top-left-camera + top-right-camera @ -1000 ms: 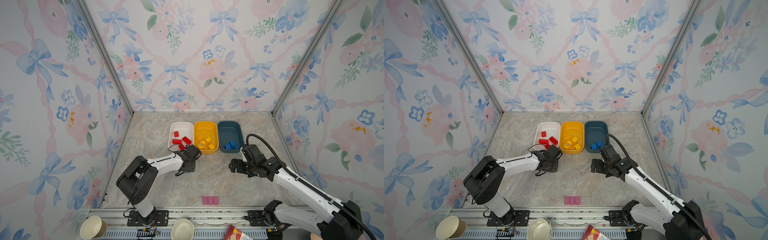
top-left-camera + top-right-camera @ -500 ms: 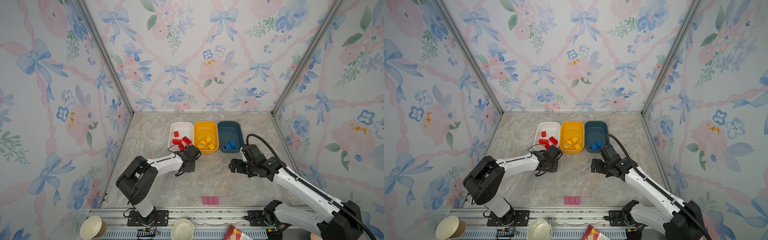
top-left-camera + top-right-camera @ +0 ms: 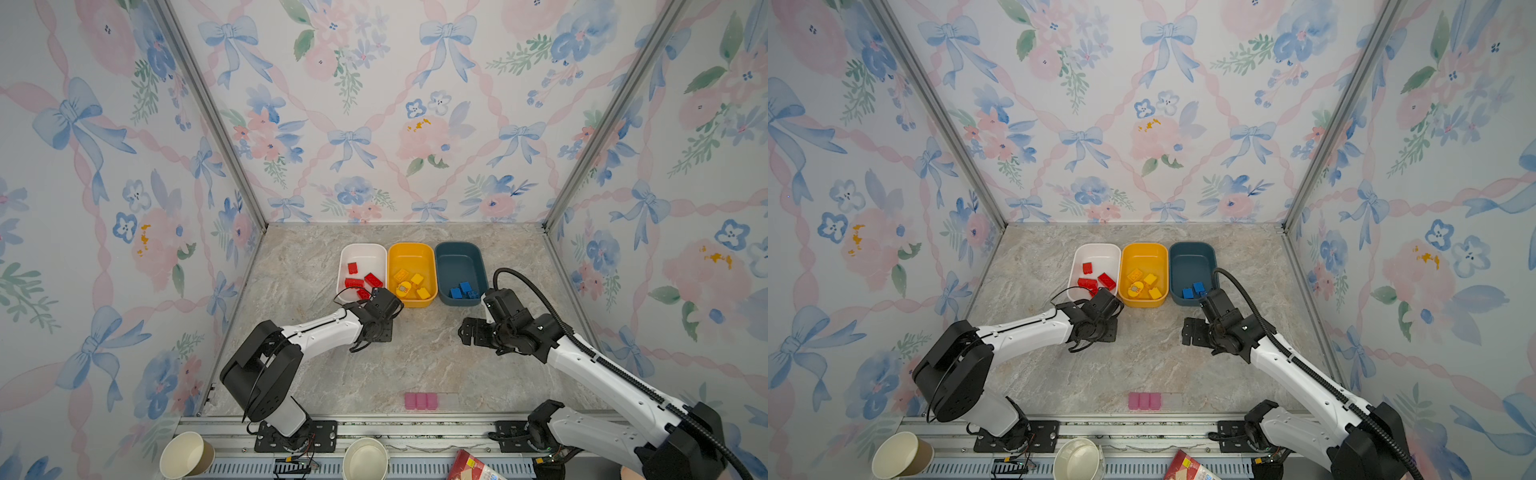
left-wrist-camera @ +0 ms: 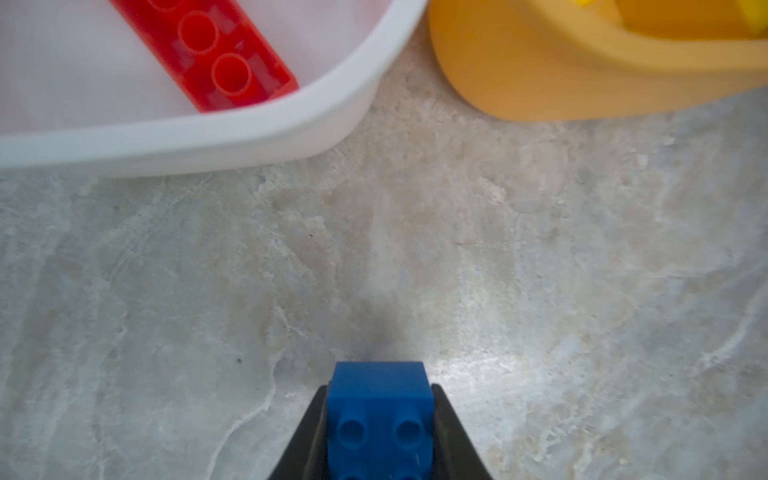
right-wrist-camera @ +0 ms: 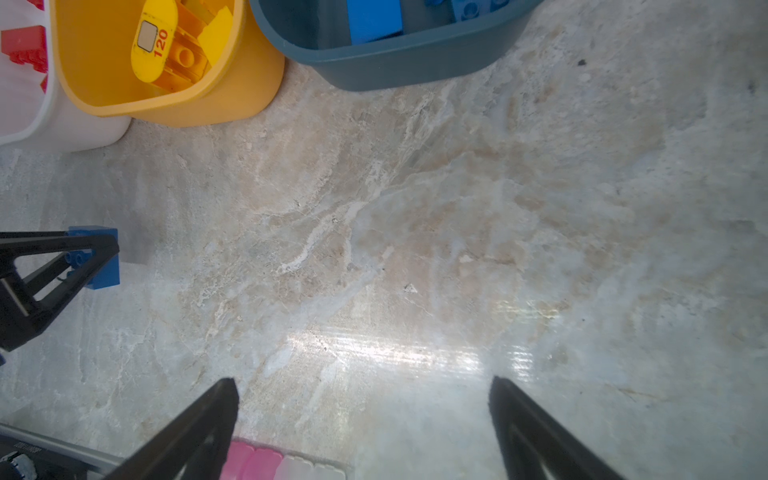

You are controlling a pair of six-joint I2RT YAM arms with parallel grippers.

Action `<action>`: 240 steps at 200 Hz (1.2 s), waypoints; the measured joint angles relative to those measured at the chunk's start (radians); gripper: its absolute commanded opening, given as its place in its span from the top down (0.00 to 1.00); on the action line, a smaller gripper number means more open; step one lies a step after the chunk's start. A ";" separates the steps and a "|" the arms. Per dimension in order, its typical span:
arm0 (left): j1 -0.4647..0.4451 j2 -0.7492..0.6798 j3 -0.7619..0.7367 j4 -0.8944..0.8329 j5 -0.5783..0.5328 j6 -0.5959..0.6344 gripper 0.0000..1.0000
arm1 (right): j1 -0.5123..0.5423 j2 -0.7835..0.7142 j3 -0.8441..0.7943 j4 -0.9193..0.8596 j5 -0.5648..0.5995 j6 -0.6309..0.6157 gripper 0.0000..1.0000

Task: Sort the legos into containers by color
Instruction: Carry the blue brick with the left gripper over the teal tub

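Note:
My left gripper [image 4: 380, 401] is shut on a blue lego [image 4: 380, 411], studs toward the camera, just off the marble table just in front of the white container [image 4: 232, 137]. The right wrist view shows that same blue lego [image 5: 104, 274] between the black fingers [image 5: 62, 253]. In both top views the left wrist hides it. The containers stand in a row: white [image 3: 362, 249] with red legos [image 3: 372, 279], yellow [image 3: 411, 248] with yellow legos [image 3: 417, 279], teal [image 3: 457, 247] with blue legos [image 3: 464, 289]. My right gripper [image 5: 361, 386] hangs open over bare table, nothing between its fingers [image 3: 467, 332].
A pale-pink segmented strip [image 3: 420, 401] lies near the table's front edge. Two paper cups [image 3: 187, 455] [image 3: 365, 459] and a red packet [image 3: 473, 467] sit below the front rail. Floral walls close in the table at left, right and back.
The left gripper's jaws have closed onto the blue lego. The left arm has shifted a little, and the right gripper stays open.

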 measured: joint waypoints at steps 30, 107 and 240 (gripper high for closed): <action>-0.040 -0.004 0.097 -0.004 0.010 0.000 0.76 | -0.028 -0.029 0.000 -0.009 -0.001 0.000 0.03; -0.101 0.201 0.476 -0.003 0.029 0.012 0.77 | -0.099 -0.098 -0.014 -0.045 -0.005 0.000 0.03; -0.113 0.677 1.041 -0.003 0.085 0.057 0.79 | -0.142 -0.129 -0.032 -0.051 -0.022 0.000 0.03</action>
